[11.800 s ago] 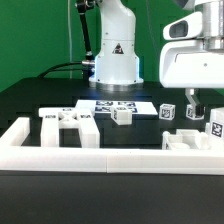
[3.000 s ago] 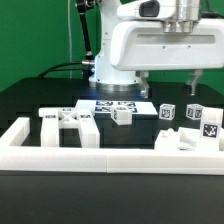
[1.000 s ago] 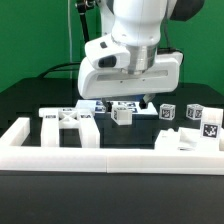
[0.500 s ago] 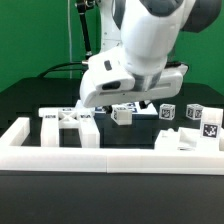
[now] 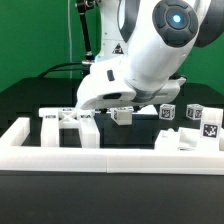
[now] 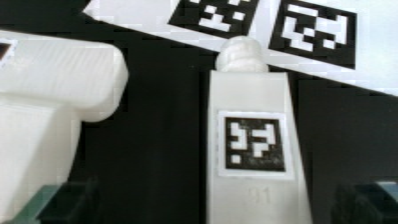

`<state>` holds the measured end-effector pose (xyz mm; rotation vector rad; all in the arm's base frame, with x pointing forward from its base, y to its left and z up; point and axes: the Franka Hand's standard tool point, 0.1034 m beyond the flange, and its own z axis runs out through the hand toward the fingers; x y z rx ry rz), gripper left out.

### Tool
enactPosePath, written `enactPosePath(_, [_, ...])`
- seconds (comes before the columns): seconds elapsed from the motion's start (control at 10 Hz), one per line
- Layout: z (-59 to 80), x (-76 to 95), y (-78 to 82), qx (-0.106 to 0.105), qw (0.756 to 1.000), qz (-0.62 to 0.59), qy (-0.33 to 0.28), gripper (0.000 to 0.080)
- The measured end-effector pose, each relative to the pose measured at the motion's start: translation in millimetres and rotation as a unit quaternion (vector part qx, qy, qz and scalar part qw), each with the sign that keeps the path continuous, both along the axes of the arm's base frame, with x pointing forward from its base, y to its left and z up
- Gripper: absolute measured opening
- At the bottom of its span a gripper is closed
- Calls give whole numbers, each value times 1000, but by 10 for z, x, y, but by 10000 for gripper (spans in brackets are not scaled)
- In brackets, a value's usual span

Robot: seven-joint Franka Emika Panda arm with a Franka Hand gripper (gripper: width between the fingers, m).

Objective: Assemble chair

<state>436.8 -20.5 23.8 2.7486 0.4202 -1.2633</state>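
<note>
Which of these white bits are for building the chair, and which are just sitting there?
Chair parts: long tagged bar; flat tagged piece on the exterior view's left; small tagged blocks on its right.
Just lying there: marker board; long white border rail.

Flat chair part (image 5: 68,120) is lying at exterior view's left, tagged blocks (image 5: 194,112) sitting at its right, border rail (image 5: 120,160) running in front; tagged bar (image 6: 249,120) lying just before marker board (image 6: 267,30).
</note>
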Motion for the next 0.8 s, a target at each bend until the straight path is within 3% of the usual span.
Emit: enactPosePath(0.8, [-135, -80, 67, -1, 1000, 2, 7, 649])
